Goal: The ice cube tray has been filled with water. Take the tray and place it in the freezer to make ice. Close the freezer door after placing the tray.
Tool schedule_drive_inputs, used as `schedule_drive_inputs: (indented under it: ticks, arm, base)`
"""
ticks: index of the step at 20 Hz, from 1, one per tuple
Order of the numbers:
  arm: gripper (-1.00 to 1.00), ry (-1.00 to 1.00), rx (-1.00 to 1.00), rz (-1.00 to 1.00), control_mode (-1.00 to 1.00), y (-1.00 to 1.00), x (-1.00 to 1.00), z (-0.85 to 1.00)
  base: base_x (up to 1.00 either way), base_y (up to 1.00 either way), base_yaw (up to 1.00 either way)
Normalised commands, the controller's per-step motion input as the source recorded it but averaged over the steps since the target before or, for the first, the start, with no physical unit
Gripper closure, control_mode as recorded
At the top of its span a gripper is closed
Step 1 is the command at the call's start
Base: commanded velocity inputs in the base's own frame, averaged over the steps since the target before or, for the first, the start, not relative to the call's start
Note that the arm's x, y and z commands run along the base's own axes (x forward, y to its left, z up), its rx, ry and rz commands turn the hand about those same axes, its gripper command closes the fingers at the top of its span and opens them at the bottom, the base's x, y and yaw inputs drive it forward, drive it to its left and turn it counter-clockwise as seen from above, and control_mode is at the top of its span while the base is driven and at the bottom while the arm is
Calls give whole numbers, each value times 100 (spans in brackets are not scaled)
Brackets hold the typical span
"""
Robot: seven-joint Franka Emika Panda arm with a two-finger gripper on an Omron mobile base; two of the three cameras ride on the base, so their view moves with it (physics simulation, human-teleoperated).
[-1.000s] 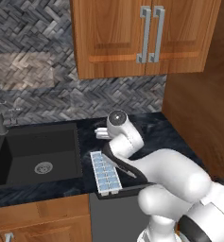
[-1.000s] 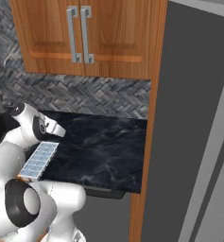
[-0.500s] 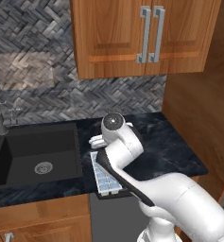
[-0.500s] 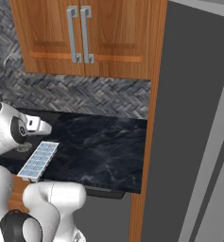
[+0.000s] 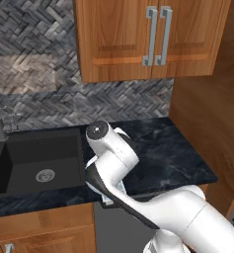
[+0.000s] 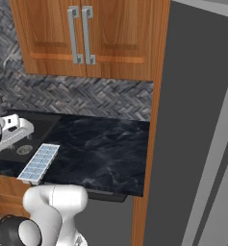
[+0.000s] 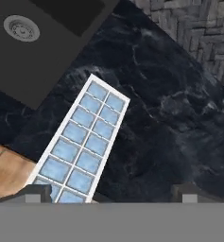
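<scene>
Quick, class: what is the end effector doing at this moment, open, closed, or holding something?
End effector: open and holding nothing, poised above the ice cube tray on the counter.

One ice cube tray (image 7: pixel 82 145) lies on one dark marble counter (image 7: pixel 170 118), its cells in two columns (seven rows can be counted in the hand view, the nearest cut off at the bottom edge). One black sink (image 5: pixel 34 160) has one round drain (image 7: pixel 21 28). The wall cabinet (image 6: pixel 86 33) has two doors and two bar handles (image 6: pixel 82 34).
</scene>
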Motion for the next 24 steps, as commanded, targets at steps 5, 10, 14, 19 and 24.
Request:
schedule_drive_inputs:
  ticks: [5, 10, 14, 19, 24]
  arm:
    - [-100, 2, -35, 21, -100, 20, -56, -5]
    - [-100, 0, -27, 15, -100, 14, -44, -10]
    - [-100, 0, -23, 6, -100, 0, -5, -21]
    - [-100, 0, -18, 0, -100, 0, 0, -17]
    - [-100, 0, -10, 0, -100, 0, 0, -6]
  base:
    - [0, 0, 0]
    - [0, 0, 0]
    - [0, 0, 0]
    - [0, 0, 0]
    - [0, 0, 0]
